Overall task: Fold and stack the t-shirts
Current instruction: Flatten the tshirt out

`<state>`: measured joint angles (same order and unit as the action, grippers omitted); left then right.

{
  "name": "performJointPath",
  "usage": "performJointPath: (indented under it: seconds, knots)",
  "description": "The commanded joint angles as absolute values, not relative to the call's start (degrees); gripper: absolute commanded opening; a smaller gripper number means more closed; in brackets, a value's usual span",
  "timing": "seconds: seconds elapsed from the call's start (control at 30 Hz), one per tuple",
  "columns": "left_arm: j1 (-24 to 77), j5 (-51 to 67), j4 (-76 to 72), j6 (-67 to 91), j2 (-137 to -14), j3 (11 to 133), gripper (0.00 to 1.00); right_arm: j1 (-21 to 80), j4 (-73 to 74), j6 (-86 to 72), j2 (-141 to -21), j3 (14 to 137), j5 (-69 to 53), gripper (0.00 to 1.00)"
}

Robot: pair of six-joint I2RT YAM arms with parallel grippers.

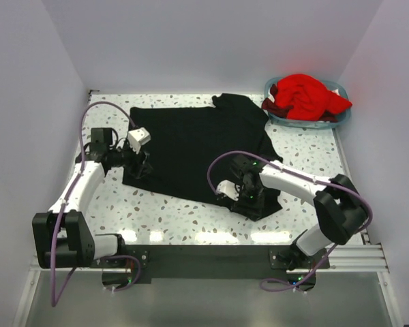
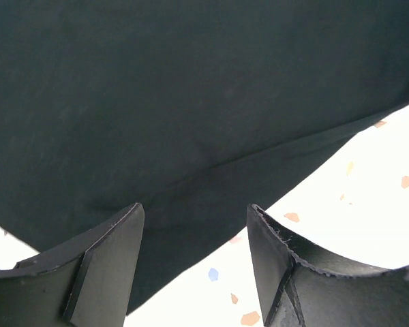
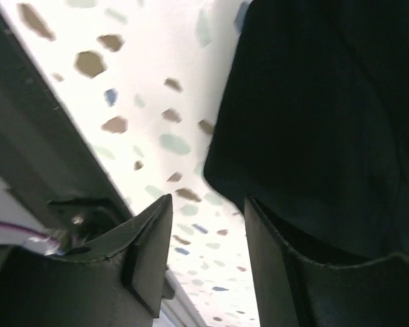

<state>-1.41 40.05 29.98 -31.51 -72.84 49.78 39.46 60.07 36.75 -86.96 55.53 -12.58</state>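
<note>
A black t-shirt (image 1: 198, 146) lies spread flat across the middle of the speckled table (image 1: 157, 211). A red t-shirt (image 1: 305, 95) sits bunched in a light blue basket (image 1: 341, 119) at the far right corner. My left gripper (image 1: 142, 165) hovers at the black shirt's near left corner. In the left wrist view it (image 2: 194, 225) stands open, with the black cloth's (image 2: 191, 102) hem crossing the gap. My right gripper (image 1: 240, 197) is at the shirt's near right edge. In the right wrist view it (image 3: 208, 211) is open over bare table, the black cloth (image 3: 327, 122) draped against its right finger (image 3: 286, 272).
White walls close in the table on the left, back and right. A dark metal rail (image 3: 27, 136) runs along the near edge, on the near side of my right gripper. Both arm bases are bolted to that rail (image 1: 204, 253).
</note>
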Motion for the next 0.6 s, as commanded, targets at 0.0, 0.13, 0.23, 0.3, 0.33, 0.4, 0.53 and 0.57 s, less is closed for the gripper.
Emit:
performJointPath:
  seconds: [0.0,0.13,0.23,0.3,0.33,0.4,0.53,0.57]
  knots:
    - [-4.04,40.52,31.37,-30.32,-72.86,50.71,0.67,42.26,52.04,33.14,-89.55,54.85,-7.74,0.51]
    - [-5.36,39.82,32.08,-30.93,-72.95,50.80,0.67,43.59,49.66,31.38,-92.72,53.27,-6.07,0.46]
    - [-6.15,39.29,31.82,-30.76,-72.95,51.06,0.67,43.59,50.00,31.38,-95.09,54.83,-5.89,0.20]
    - [-6.50,39.37,31.73,-30.67,-73.04,51.41,0.67,43.07,52.46,32.08,-95.71,56.59,-7.20,0.01]
    - [-6.76,39.55,31.73,-30.85,-73.39,51.85,0.67,42.54,55.17,33.04,-95.54,58.95,-8.25,0.00]
    - [-6.94,39.81,32.69,-31.29,-74.18,52.64,0.67,40.35,58.52,34.01,-95.19,63.86,-12.99,0.00]
    - [-7.12,40.52,33.92,-32.34,-74.88,53.96,0.67,34.47,69.57,39.18,-96.75,73.46,-22.21,0.00]
    - [-7.12,40.69,34.10,-32.43,-74.97,54.05,0.67,32.02,71.00,39.98,-97.72,75.30,-24.50,0.00]
